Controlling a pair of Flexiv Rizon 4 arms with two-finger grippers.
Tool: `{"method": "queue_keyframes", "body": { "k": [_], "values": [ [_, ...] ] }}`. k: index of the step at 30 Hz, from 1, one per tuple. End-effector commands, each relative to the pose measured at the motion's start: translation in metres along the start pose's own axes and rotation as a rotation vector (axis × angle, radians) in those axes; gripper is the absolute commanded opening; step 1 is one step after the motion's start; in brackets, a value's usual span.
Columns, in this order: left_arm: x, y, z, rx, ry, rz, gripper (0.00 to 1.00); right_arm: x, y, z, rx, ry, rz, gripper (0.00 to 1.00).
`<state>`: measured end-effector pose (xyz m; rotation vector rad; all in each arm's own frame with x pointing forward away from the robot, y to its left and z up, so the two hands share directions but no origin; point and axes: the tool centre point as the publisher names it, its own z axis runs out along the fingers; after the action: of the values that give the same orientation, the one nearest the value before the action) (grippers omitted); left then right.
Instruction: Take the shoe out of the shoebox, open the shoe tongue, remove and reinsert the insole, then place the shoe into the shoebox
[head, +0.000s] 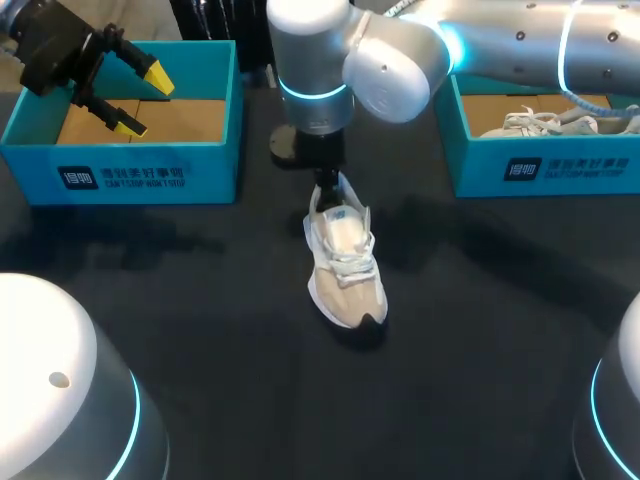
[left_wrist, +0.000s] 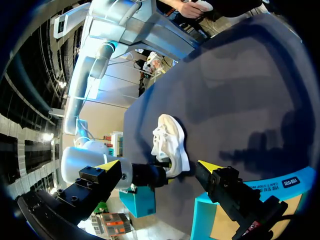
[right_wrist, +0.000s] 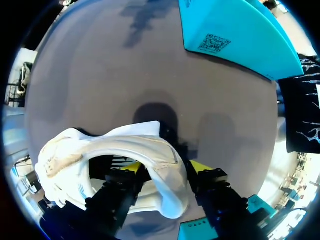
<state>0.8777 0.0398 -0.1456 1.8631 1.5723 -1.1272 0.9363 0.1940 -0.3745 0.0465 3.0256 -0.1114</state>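
Your shoe (head: 343, 265) stands sole-down on the desk (head: 200, 330), out of the empty box (head: 120, 175). It sits to that box's right and nearer the robot, with its toe pointing away from the box. Your right gripper (right_wrist: 165, 169) is at the heel, one finger inside the opening and one outside, with the heel collar between them. It looks loose between the open fingers, though the wrist view is crowded, so take that as likely rather than sure. Your left gripper (head: 144, 100) hangs over the empty box with its fingers spread wide, holding nothing.

Expect the shoe to be light, with a soft upper that folds under a pinch; the sole is probably the only stiff part. The padded heel collar is the firmest hold on the upper, so it makes a good anchor. A shoe this light will probably skid or tip on the desk when pulled. I'd pin the heel while the free gripper takes the floppy tongue by its top edge — above the laces — and draws it toward the toe. The insole should be thin and bendy, so take it at the heel end.
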Motion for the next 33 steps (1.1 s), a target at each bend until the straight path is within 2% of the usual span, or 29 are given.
{"method": "queue_keyframes", "body": {
  "k": [1,4,7,10,14,20,28,30,33],
  "values": [
    [0.000,0.000,-0.001,0.001,0.003,0.000,1.00,0.004,-0.004,0.005,0.004,-0.011,0.011,0.67],
    [0.000,0.000,-0.001,0.001,0.003,0.000,1.00,0.003,-0.003,0.001,0.012,-0.030,0.014,0.64],
    [0.000,0.000,-0.001,0.001,0.003,0.000,1.00,0.003,-0.001,-0.004,0.012,-0.035,0.017,0.68],
    [0.000,0.000,-0.001,0.001,0.003,0.000,1.00,0.002,-0.001,-0.005,0.021,-0.039,0.018,0.65],
    [0.000,0.000,-0.001,0.001,0.003,0.000,1.00,-0.001,0.001,-0.007,0.021,-0.041,0.024,0.66],
    [0.000,0.000,-0.001,0.001,0.003,0.000,1.00,-0.008,0.009,0.005,0.027,-0.036,0.005,0.70],
    [0.000,0.000,-0.001,0.001,0.003,0.000,1.00,-0.014,0.008,0.017,0.032,-0.017,0.003,0.58],
    [0.000,0.000,-0.001,0.001,0.003,0.000,1.00,-0.016,0.006,0.017,0.034,-0.013,0.003,0.50],
    [0.000,0.000,-0.001,0.001,0.003,0.000,1.00,-0.017,0.001,0.018,0.041,-0.005,0.001,0.44]
  ]
}}
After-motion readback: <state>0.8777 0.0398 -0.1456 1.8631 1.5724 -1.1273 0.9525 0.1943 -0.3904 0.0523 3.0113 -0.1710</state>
